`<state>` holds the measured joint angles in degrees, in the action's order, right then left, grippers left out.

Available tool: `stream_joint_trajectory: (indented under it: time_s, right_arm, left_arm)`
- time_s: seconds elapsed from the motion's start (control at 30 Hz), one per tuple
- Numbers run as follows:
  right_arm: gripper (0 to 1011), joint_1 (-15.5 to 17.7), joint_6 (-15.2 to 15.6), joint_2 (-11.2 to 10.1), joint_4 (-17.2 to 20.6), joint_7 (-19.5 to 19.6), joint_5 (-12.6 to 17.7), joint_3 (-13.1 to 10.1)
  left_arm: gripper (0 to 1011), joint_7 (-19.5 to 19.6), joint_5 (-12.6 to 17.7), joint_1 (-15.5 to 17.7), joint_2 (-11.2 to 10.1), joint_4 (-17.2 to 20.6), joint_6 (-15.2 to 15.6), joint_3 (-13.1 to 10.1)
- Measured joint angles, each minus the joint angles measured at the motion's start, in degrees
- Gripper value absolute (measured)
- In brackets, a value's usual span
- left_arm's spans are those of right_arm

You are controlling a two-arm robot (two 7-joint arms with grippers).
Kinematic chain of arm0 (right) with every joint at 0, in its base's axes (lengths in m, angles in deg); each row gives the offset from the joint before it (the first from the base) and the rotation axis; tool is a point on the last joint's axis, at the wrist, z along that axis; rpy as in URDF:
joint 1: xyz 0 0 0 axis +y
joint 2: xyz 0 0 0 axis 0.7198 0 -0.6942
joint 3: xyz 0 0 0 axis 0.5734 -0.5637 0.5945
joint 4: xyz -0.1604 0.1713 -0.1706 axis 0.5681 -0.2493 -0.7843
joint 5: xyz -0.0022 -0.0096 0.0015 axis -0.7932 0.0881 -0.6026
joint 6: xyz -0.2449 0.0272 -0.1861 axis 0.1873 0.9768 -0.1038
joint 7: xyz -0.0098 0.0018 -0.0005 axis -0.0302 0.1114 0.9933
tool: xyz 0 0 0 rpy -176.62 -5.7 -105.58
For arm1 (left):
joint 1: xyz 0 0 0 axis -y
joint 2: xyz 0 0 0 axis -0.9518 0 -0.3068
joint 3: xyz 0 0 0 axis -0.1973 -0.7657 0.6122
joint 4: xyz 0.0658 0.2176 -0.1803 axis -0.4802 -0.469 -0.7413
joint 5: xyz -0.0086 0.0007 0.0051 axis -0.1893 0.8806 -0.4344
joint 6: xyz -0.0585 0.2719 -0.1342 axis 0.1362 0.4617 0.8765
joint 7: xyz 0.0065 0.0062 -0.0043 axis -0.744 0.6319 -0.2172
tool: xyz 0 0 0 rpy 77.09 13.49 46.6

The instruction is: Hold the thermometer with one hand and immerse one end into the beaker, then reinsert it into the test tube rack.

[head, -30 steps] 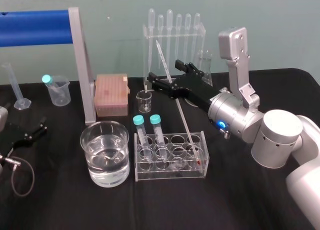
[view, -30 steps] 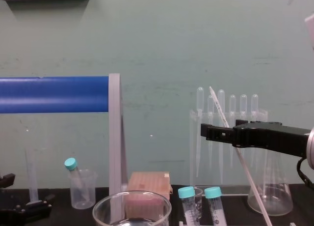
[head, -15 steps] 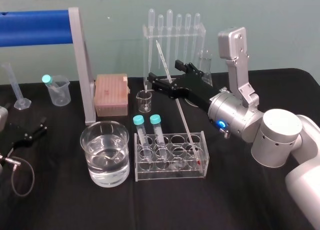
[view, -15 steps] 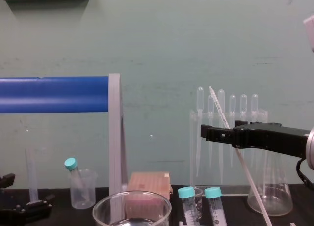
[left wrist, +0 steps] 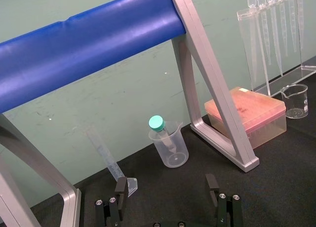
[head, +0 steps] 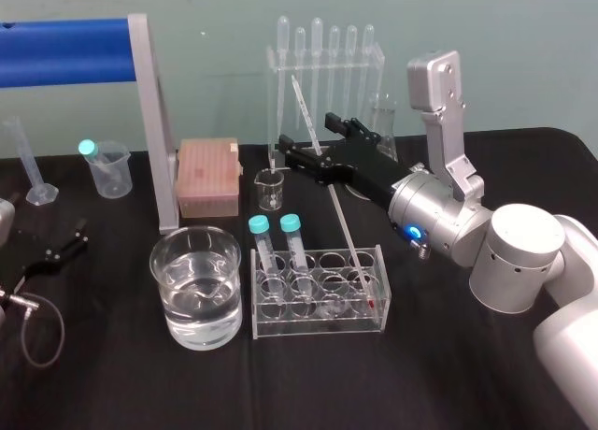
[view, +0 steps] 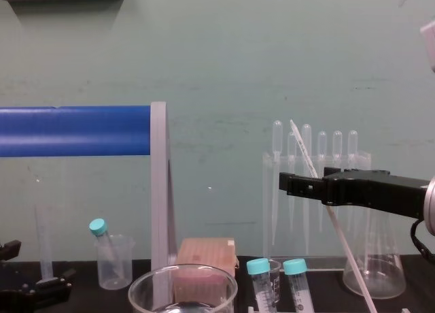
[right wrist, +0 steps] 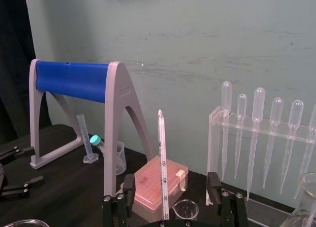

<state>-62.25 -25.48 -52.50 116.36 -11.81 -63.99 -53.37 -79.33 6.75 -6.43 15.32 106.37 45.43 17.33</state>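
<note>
The long, thin whitish glass thermometer [head: 341,220] stands tilted in the clear acrylic test tube rack [head: 318,329]. Its lower end sits in a compartment at the rack's right end, though the clear walls make the row hard to tell. Its top leans back toward the clear stand of bulb-topped pipettes [head: 322,51].

The long black right end effector [head: 306,137] reaches in level around the rod's upper part. From the head camera the rod crosses the dark fingers, and contact is hard to judge there. The right wrist camera settles it: the two fingers are spread wide, with the rod upright between them and a gap on each side. That camera cuts the rod off at its lower edge.

The chest camera sees the end effector side-on, so the fingers overlap. There the rack is cut off at the lower edge, where two teal tube caps and the rim of the large wide clear glass beaker [head: 161,262] show. The head camera shows the beaker whole, holding water, just left of the rack on the black desk [head: 439,374].

The black left end effector [left wrist: 166,187] lies low at the desk's left, fingers spread.
</note>
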Motion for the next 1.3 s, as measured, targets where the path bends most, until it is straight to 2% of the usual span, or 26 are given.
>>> stream_joint_trajectory:
  time_s: [0.17, 0.27, 0.3, 0.33, 0.4, 0.43, 0.5, 0.53, 0.63, 0.67, 0.97, 1.03, 1.3]
  right_arm:
    - [844, 0.0, 0.0, 0.0, 0.0, 0.0, 0.0, 0.0]
    - [737, 0.0, 0.0, 0.0, 0.0, 0.0, 0.0, 0.0]
    - [737, 0.0, 0.0, 0.0, 0.0, 0.0, 0.0, 0.0]
    - [681, 0.0, -0.1, 0.0, 0.1, 0.0, 0.0, 0.0]
    - [640, 0.0, -0.1, 0.0, 0.1, 0.0, 0.0, 0.0]
    - [580, 0.0, -0.1, 0.0, 0.1, 0.0, 0.0, 0.0]
    - [539, 0.0, -0.1, 0.0, 0.1, 0.0, 0.1, 0.0]
    - [478, 0.0, -0.1, 0.0, 0.1, 0.0, 0.1, 0.0]
    - [418, 0.0, -0.1, 0.0, 0.1, 0.0, 0.1, 0.0]
    - [361, 0.0, -0.1, 0.0, 0.1, 0.0, 0.1, 0.0]
    - [84, 0.0, -0.1, 0.0, 0.1, 0.1, 0.1, 0.0]
    - [57, 0.0, -0.1, 0.0, 0.1, 0.1, 0.1, 0.0]
    - [57, 0.0, -0.1, 0.0, 0.0, 0.1, 0.1, -0.1]
  left_arm:
    - [1008, 0.0, 0.0, 0.0, 0.0, 0.0, 0.0, 0.0]
    - [1008, 0.0, 0.0, 0.0, 0.0, 0.0, 0.0, 0.0]
    - [1008, 0.0, 0.0, 0.0, 0.0, 0.0, 0.0, 0.0]
    - [1008, 0.0, 0.0, 0.0, 0.0, 0.0, 0.0, 0.0]
    - [1008, 0.0, 0.0, 0.0, 0.0, 0.0, 0.0, 0.0]
    - [1008, 0.0, 0.0, 0.0, 0.0, 0.0, 0.0, 0.0]
    - [1008, 0.0, 0.0, 0.0, 0.0, 0.0, 0.0, 0.0]
    - [1008, 0.0, 0.0, 0.0, 0.0, 0.0, 0.0, 0.0]
    - [1008, 0.0, 0.0, 0.0, 0.0, 0.0, 0.0, 0.0]
    - [1008, 0.0, 0.0, 0.0, 0.0, 0.0, 0.0, 0.0]
    - [1008, 0.0, 0.0, 0.0, 0.0, 0.0, 0.0, 0.0]
    - [1008, 0.0, 0.0, 0.0, 0.0, 0.0, 0.0, 0.0]
    - [1008, 0.0, 0.0, 0.0, 0.0, 0.0, 0.0, 0.0]
